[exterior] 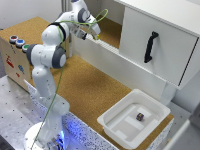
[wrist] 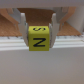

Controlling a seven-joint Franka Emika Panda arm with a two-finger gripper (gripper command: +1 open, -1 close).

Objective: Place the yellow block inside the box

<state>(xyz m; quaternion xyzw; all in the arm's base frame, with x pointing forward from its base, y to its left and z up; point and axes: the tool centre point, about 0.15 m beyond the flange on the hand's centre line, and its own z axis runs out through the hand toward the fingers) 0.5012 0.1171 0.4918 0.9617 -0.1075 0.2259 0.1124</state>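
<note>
Cork-topped table (exterior: 95, 85) carries a white cabinet (exterior: 160, 40) with black handle (exterior: 150, 46) and, at the exterior view's lower right, the box (exterior: 114, 120), holding only a small dark block (exterior: 140, 117). Robot gripper (exterior: 93, 33) hangs above the cabinet's front edge (blurred there), jaws pinching the yellow block (wrist: 39, 39).

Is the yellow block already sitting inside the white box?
No, the yellow block is held between the gripper fingers in the wrist view, and the box holds only a small dark block.
</note>
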